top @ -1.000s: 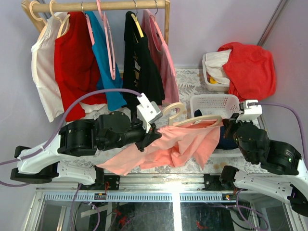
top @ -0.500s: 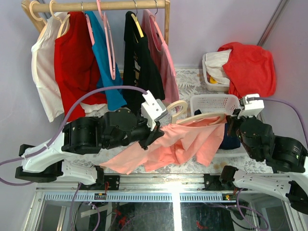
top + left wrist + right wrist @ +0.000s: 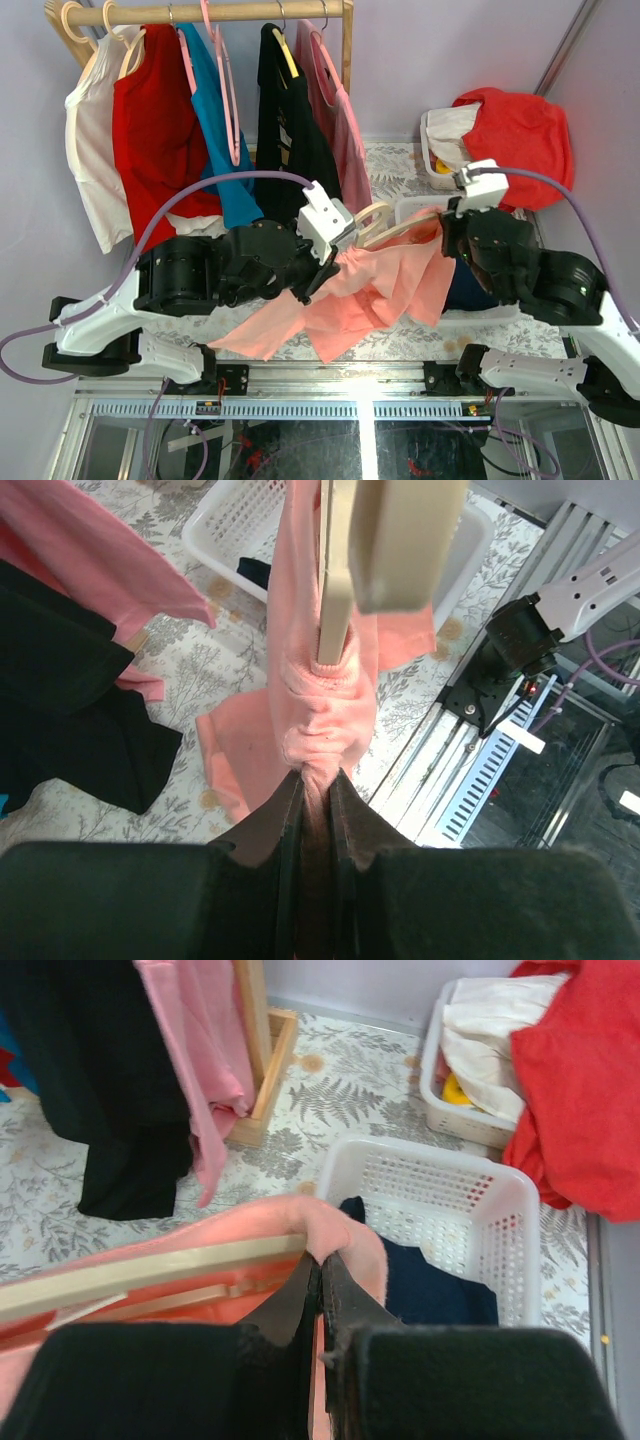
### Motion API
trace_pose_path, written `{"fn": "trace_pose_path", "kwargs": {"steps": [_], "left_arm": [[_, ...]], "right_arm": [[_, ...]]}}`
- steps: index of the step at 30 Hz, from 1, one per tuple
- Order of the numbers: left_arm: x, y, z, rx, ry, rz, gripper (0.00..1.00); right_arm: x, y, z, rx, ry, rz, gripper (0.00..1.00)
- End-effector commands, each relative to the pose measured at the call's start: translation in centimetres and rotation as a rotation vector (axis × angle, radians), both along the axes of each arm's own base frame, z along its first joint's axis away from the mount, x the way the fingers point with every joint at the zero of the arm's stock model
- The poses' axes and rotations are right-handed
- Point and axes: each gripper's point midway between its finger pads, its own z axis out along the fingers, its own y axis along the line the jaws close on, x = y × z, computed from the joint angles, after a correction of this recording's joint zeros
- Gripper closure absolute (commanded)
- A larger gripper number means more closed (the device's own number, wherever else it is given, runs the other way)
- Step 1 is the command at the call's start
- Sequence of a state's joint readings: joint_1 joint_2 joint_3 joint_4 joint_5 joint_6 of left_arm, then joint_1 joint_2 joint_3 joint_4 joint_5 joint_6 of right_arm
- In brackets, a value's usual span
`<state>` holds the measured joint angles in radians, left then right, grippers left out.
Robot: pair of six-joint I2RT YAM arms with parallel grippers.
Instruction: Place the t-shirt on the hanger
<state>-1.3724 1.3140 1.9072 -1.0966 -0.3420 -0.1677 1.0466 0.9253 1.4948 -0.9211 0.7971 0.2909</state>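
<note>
Drawn closer together toward the counter's far edge since a second ago, the left gripper (image 3: 315,780) and right gripper (image 3: 320,1260) each clamp the limp salmon-pink t-shirt (image 3: 375,290), which hangs bunched above the counter's middle, draped over the cream wood-look hanger (image 3: 336,580).

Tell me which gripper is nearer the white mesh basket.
Right. The right gripper is close by the basket, pinching the t-shirt; the left gripper holds it farther off, past the hanger.

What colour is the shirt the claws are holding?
The t-shirt is plain salmon pink, clearest in the left wrist view.
</note>
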Motion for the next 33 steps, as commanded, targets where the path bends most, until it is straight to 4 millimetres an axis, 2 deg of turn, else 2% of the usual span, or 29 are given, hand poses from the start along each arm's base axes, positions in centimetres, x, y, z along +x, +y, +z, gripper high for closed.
{"fn": "trace_pose_path", "kwargs": {"steps": [1,4,8,10,13,15,20,25,28,33], "left_arm": [[1.1,1.1,1.4,-0.023,-0.038,0.065,1.0],[1.5,1.2,1.3,-0.012,-0.045,0.086,1.0],[2.0,1.6,1.7,-0.01,-0.061,0.117,1.0],[2.2,1.8,2.7,-0.045,-0.082,0.113,1.0],[2.5,2.0,5.5,-0.118,-0.111,0.11,1.0],[2.2,1.8,7.2,-0.169,-0.124,0.081,1.0],[1.4,0.3,8.8,-0.223,-0.134,-0.008,1.0],[0.6,-1.4,8.0,-0.216,-0.109,-0.088,1.0],[-0.3,-2.2,7.4,-0.225,-0.087,-0.142,1.0],[-0.9,-2.3,8.8,-0.273,-0.102,-0.188,1.0]], "right_arm": [[0.9,3.6,2.4,0.059,-0.041,0.101,1.0],[1.1,5.5,3.5,0.084,-0.043,0.159,1.0],[1.2,6.4,4.9,0.1,-0.064,0.194,1.0],[0.7,7.3,6.4,0.132,-0.081,0.259,1.0],[0.3,8.6,7.4,0.141,-0.097,0.332,1.0],[-0.6,9.2,8.4,0.158,-0.111,0.412,1.0],[-4.1,9.0,10.3,0.209,-0.158,0.6,1.0],[-6.5,8.4,10.6,0.224,-0.154,0.703,1.0],[-7.2,8.2,10.7,0.237,-0.149,0.724,1.0],[-7.9,8.8,11.5,0.248,-0.141,0.776,1.0]]}}
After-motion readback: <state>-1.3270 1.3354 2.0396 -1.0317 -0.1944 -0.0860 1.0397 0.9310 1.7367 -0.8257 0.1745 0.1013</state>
